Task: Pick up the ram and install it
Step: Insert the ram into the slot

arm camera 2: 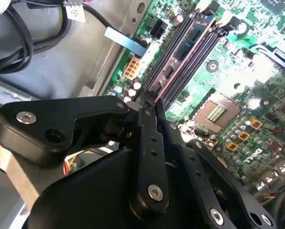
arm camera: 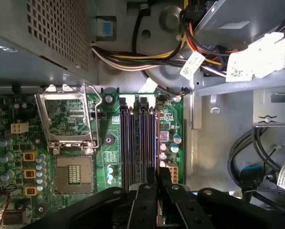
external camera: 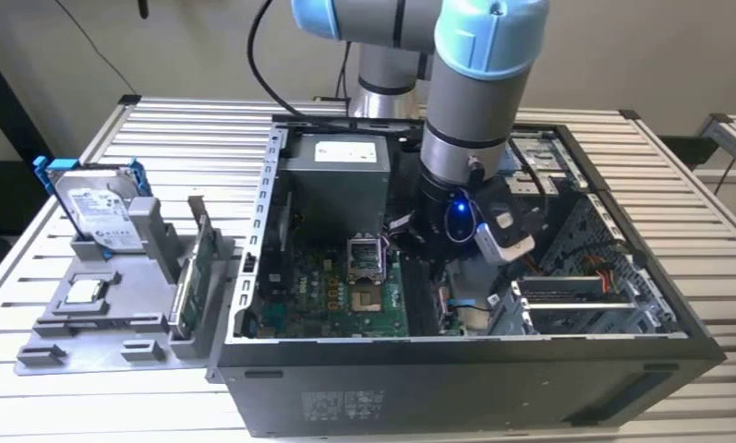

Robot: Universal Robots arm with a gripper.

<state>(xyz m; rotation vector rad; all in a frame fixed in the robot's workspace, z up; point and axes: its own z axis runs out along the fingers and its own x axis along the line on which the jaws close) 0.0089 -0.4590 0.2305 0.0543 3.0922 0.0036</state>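
In both wrist views my gripper is shut on the ram. The ram shows edge-on as a thin dark strip with a reddish edge. It runs along the row of dark memory slots on the green motherboard, over the slot nearest the board's edge. I cannot tell whether it is seated in that slot. In the exterior view the arm's wrist reaches down into the open computer case.
An open processor socket lies beside the slots. The power supply and cable bundles crowd the case's far end. Outside the case, a grey holder carries a hard drive with blue rails and a green card.
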